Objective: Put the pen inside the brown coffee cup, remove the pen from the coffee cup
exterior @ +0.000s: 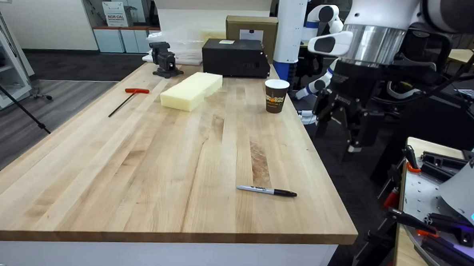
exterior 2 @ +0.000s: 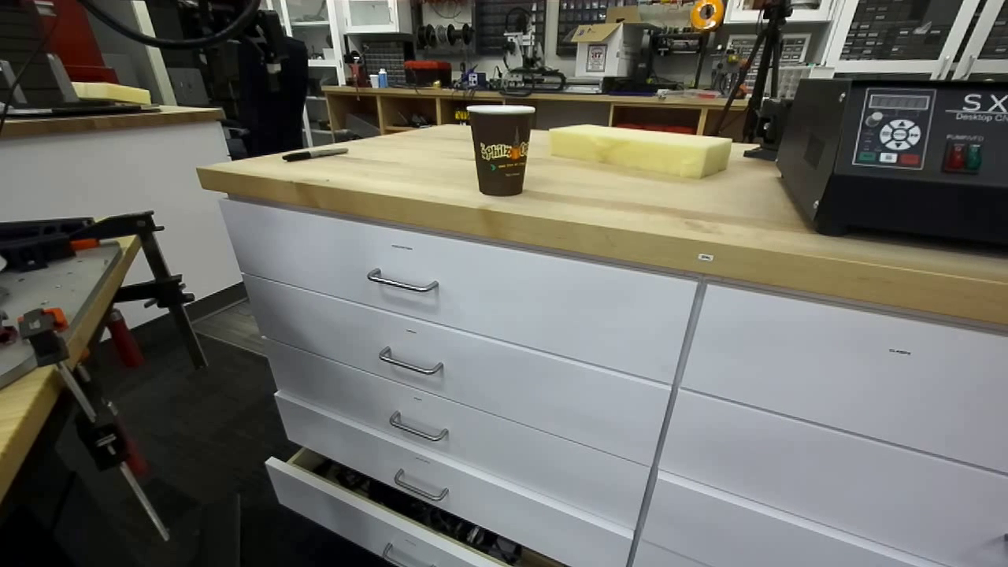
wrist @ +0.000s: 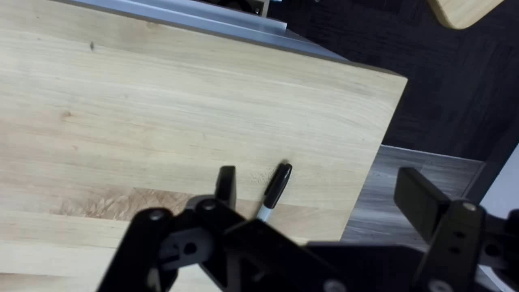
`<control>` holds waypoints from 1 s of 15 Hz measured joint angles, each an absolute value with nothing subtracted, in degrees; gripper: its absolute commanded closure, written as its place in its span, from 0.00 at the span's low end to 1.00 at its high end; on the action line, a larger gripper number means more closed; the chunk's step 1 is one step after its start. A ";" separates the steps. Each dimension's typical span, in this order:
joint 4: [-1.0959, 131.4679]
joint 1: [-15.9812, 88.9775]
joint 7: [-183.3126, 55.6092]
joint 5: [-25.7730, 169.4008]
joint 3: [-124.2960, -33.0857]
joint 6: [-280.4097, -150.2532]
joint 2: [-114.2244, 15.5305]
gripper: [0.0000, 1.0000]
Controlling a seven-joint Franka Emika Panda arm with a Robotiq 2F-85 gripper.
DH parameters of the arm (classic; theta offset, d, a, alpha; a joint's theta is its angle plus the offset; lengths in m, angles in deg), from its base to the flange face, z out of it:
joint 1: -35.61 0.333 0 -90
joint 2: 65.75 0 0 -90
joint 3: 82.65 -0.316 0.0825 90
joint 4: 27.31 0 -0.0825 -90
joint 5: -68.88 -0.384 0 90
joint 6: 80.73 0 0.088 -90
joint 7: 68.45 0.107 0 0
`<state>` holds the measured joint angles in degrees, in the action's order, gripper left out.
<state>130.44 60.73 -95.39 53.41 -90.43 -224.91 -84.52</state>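
Nearest the wrist camera, the tool (wrist: 322,194) with its two fingers (wrist: 226,186) spread wide and nothing held between them. Pen (wrist: 276,189) lying on the surface (exterior: 171,166), below the tool and not touching it; seen from the wrist, it falls in the gap between the fingers, closer to the one at the left of that view. Its long axis runs steeply there, the black cap pointing toward the edge above the drawers (exterior 2: 512,299) and the barrel partly hidden by the tool. The line of closing therefore crosses the pen, and a descent with little turning would probably serve. Edges: the pen lies near a corner of the surface, and the finger at the right shows against the floor (wrist: 381,190), so a shift inward over the wood is likely needed. Room: bare wood runs between the pen and the brown coffee cup (exterior: 275,96), which in both exterior views stands upright, well apart, close to the same drawer-side edge; a foam block (exterior 2: 639,150) lies farther in, not touching the cup.
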 measured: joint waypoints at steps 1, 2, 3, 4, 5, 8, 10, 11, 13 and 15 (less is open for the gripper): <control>129.75 60.72 -95.72 53.55 -90.49 -225.92 -82.17 0.00; 128.99 60.72 -95.89 53.68 -90.64 -227.08 -79.94 0.00; 128.07 60.68 -95.95 53.71 -90.86 -228.05 -77.76 0.00; 127.07 60.61 -95.95 53.75 -91.21 -228.78 -75.85 0.00; 125.94 60.56 -95.95 53.85 -91.58 -229.16 -73.96 0.00; 122.73 60.02 -95.93 54.51 -92.99 -229.40 -69.35 0.00; 120.79 59.43 -95.88 55.31 -94.13 -229.40 -66.90 0.00; 120.01 59.11 -95.86 55.65 -94.71 -229.40 -65.83 0.19; 118.75 58.48 -95.75 56.31 -95.84 -229.40 -64.06 0.32; 117.81 57.91 -95.52 57.07 -96.86 -229.42 -62.60 0.19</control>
<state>117.81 57.91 -95.52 57.07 -96.86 -229.42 -62.60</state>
